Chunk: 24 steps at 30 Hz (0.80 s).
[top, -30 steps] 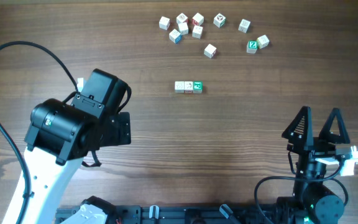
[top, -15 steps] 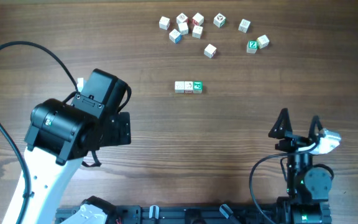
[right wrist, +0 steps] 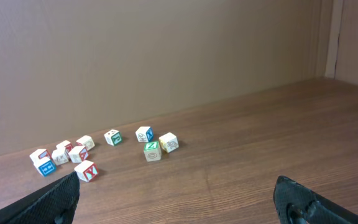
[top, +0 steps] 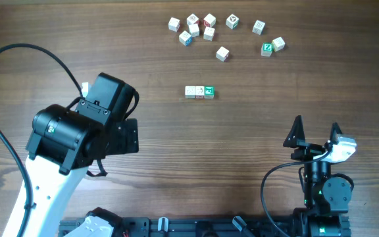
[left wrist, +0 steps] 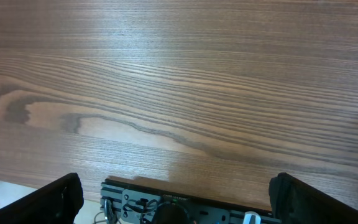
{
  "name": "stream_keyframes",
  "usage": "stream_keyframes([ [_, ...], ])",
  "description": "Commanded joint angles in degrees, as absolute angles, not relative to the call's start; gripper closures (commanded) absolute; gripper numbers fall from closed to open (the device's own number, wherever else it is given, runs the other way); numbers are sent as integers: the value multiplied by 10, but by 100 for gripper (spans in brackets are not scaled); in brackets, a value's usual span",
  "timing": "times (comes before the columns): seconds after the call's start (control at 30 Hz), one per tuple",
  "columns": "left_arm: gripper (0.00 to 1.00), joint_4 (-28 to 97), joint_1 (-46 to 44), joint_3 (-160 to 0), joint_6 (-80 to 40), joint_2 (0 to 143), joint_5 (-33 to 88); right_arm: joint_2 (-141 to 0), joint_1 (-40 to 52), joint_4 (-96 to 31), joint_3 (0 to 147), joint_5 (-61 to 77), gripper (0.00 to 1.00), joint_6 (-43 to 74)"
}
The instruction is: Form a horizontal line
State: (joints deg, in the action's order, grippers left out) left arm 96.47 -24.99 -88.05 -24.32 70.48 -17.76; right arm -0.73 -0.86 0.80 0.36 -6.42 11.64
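Note:
The horizontal line lies at the table's middle: three tiny cubes edge to edge, two white-faced on the left, one green-faced on the right. My left gripper is open and empty, over bare wood near the table's front edge; in the overhead view its arm body hides the fingers. My right gripper is open and empty, low at the front right, far from the line. It also shows open in the right wrist view, where the line is out of view.
Several scattered letter cubes lie at the back, with a green cube at their right; they also show in the right wrist view. The left arm's bulk and a black cable fill the left side. A black rail lines the front edge.
My right gripper has tilted, turning left. The left arm and the cubes have not moved.

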Motion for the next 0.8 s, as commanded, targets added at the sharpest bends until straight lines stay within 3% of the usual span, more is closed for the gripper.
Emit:
stream_keyframes([
  [0.0, 0, 965, -248, -881, -244, 701, -183, -2, -11, 10, 3, -55, 0, 105],
  [0.63, 0, 962, -254, -881, -244, 708, -183, -2, -12, 9, 3, -55, 0, 105],
  [0.77, 0, 961, -253, -881, -244, 626, -183, -2, -12, 9, 3, -55, 0, 105],
])
